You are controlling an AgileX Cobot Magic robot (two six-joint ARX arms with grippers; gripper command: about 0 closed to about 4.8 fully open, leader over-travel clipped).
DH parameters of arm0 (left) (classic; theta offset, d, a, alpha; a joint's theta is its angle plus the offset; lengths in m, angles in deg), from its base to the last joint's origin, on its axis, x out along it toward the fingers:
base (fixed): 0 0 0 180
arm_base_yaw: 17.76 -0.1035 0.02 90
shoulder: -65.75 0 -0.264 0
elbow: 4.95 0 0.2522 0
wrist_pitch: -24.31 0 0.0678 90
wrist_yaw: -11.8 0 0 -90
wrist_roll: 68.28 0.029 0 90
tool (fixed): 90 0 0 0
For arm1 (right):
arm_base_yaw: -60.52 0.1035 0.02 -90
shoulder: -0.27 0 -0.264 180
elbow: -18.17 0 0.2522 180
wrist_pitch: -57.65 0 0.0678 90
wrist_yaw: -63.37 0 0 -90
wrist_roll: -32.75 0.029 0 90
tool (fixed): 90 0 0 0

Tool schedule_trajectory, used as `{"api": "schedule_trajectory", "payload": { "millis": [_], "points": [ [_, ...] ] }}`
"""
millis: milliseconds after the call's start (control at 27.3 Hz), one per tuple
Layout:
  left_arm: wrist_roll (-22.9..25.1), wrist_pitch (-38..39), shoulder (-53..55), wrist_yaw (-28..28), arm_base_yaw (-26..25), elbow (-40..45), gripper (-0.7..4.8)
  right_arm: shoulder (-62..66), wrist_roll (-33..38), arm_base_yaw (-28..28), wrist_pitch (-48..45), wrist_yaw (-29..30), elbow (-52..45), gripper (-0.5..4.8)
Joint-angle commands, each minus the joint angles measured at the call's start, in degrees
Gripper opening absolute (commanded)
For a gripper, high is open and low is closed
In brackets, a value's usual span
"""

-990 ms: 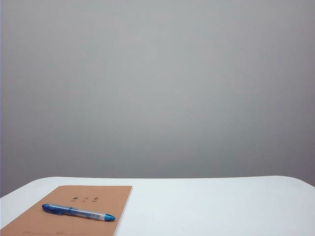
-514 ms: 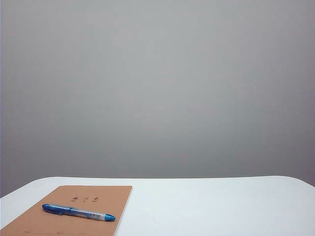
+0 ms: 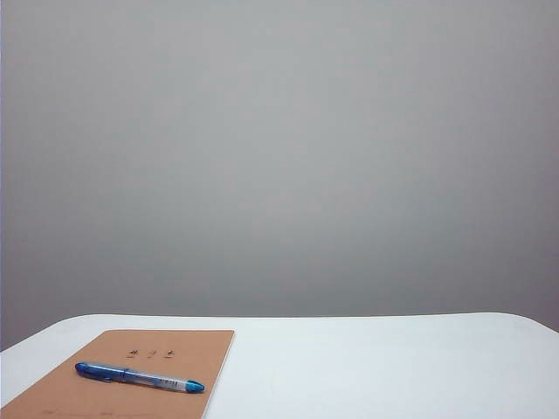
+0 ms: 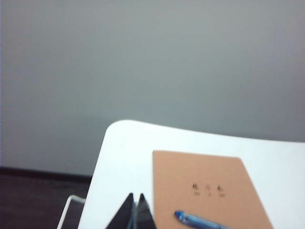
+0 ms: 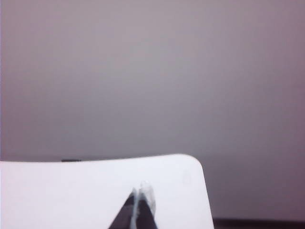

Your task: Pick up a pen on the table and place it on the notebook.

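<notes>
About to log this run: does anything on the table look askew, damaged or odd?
Nothing stands out. The slim blue translucent pen lies flat across the tan kraft-paper notebook, which sits flat on the smooth white table. The left gripper and right gripper are both shut, empty, clear of both.

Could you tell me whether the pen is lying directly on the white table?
No, the pen rests on the notebook.

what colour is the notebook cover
Tan-brown kraft on the notebook, with small dark characters; the exterior view shows it best.
</notes>
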Motion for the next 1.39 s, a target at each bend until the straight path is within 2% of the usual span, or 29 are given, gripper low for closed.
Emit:
{"api": "schedule_trajectory", "payload": {
  "millis": [37,183,330,477,770,917,1064,1394],
  "points": [
    [2.6,-0.81,0.02,-0.13,-0.04,-0.22,-0.06,-0.04,-0.52,-0.63,0.96,0.09,-0.35,-0.07],
    [3.15,0.31,0.02,1.99,-0.04,-0.24,-0.05,-0.04,-0.28,-0.68,6.49,-0.59,-0.35,-0.07],
    [2.93,3.98,0.13,8.52,-0.04,-0.24,-0.05,-0.04,-0.22,-0.7,13.14,-3.15,-0.35,-0.06],
    [2.93,4.04,0.24,8.28,-0.04,-0.24,-0.05,0.2,2.51,-0.85,12.83,-5.9,-0.35,-0.06],
    [2.54,4.04,0.26,6.64,-0.02,-0.24,-0.05,0.2,2.78,-0.74,12.85,-5.31,-0.35,-0.06],
    [2.54,4.04,0.26,6.64,-0.02,-0.24,-0.05,0.2,5.75,-0.68,12.79,-4.76,-0.35,-0.06],
    [2.54,4.04,0.26,6.64,-0.02,-0.24,-0.05,0.2,5.73,-0.66,12.72,-3.02,-0.35,-0.06],
    [2.54,4.04,0.26,6.64,-0.02,-0.24,-0.05,0.15,5.73,-0.66,12.66,-3.1,-0.35,-0.06]
  ]
}}
